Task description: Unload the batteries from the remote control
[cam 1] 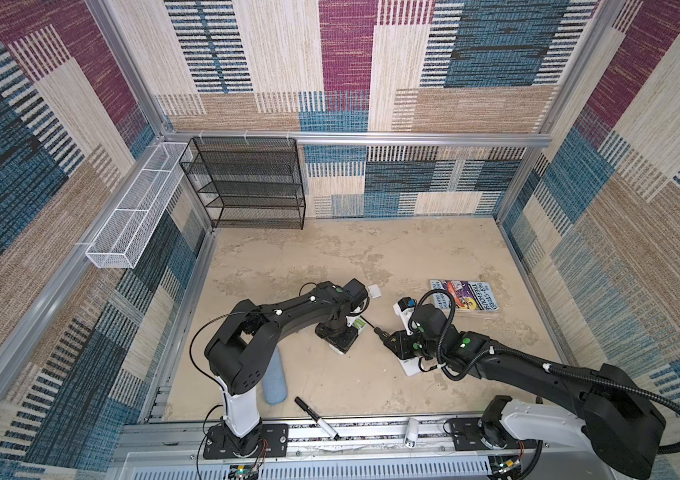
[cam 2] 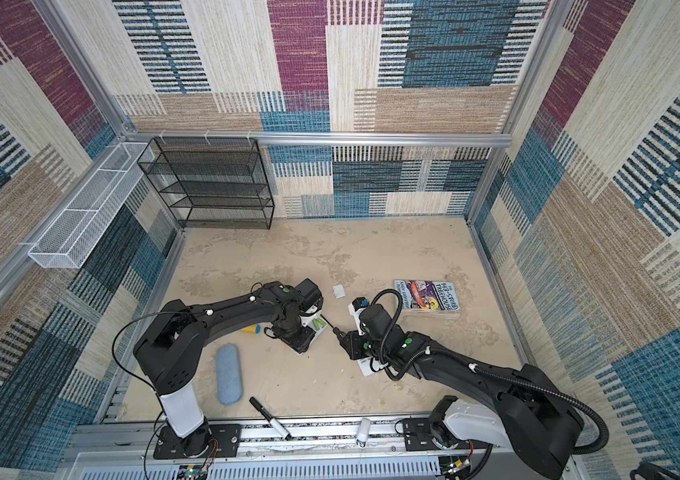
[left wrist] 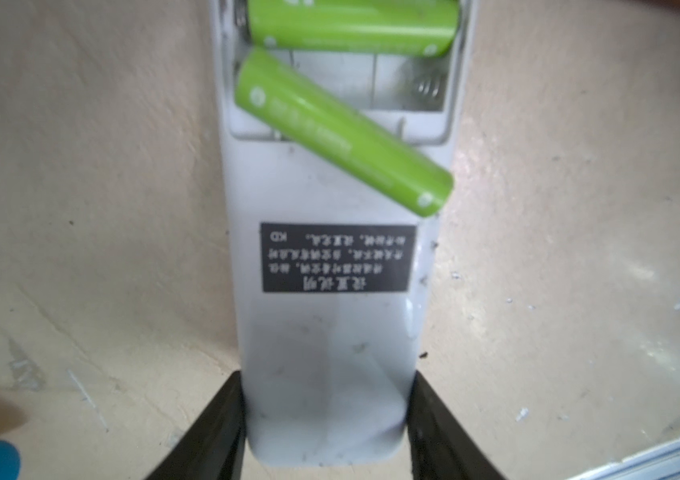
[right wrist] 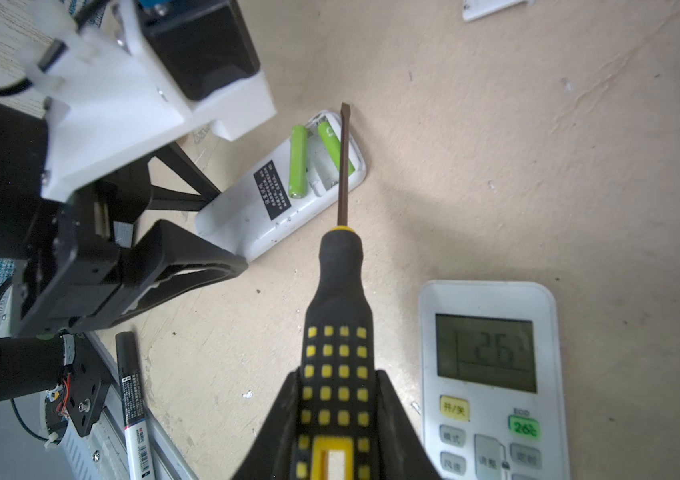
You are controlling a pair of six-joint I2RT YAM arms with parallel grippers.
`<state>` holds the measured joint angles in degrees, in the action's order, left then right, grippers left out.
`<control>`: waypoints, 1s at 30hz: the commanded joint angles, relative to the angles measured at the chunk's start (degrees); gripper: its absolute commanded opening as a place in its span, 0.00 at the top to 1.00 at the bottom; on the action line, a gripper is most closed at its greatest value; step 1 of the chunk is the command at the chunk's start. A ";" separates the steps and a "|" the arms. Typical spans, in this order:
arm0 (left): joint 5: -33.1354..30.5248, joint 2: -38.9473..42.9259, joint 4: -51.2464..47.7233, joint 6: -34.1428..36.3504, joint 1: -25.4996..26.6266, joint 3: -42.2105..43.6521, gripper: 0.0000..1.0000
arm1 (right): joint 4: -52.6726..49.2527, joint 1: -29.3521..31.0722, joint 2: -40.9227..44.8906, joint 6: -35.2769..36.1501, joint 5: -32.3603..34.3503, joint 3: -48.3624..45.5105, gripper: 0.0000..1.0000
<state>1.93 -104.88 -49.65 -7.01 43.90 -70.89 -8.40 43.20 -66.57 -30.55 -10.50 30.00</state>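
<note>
A: Batteries (right wrist: 297, 162), where are they, working outward from the left hand (left wrist: 328, 399)?

B: That hand is clenched on the near end of the white remote (left wrist: 330, 332), which lies on the worktop (left wrist: 80, 208). Further along, the loose cell (left wrist: 342, 133) rests askew, half out of the open bay. The seated cell (left wrist: 351, 25) is beyond it.

A: How will they handle?

B: Light, stiff, slick and apt to roll, I'd judge. Pinch the loose one mid-barrel. The right hand (right wrist: 338, 386) grasps the screwdriver (right wrist: 340, 270), blade alongside the seated cell.

- Seated battery (left wrist: 351, 25) lay in the compartment of the remote control (left wrist: 330, 332); tilted battery (left wrist: 342, 137) lay half out of it.
- Second remote (right wrist: 488, 374) lay to its right, book (cam 1: 465, 296) behind.
</note>
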 commanded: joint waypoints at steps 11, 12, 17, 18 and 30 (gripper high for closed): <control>0.08 -0.50 -4.38 1.20 0.05 -1.97 0.49 | 6.51 0.13 1.96 1.33 -0.93 -1.87 1.00; -0.28 -0.59 -4.43 1.20 0.06 -1.94 0.49 | 6.44 0.11 2.20 1.74 -1.60 -1.79 1.00; -2.74 -1.10 -4.41 0.77 0.04 -1.83 0.48 | 1.75 0.11 3.01 2.76 -3.36 -0.69 1.00; -3.21 -1.25 -4.41 0.68 0.09 -1.84 0.49 | 1.15 0.05 3.09 2.65 -4.23 -0.64 1.00; -4.61 -1.73 -4.42 0.94 0.18 -2.61 0.49 | -1.60 0.10 2.92 1.22 -8.39 -0.94 1.00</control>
<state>-1.52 -106.43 -52.97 -6.83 44.01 -73.01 -10.20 43.20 -63.42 -28.64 -17.15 28.86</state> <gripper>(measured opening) 0.586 0.269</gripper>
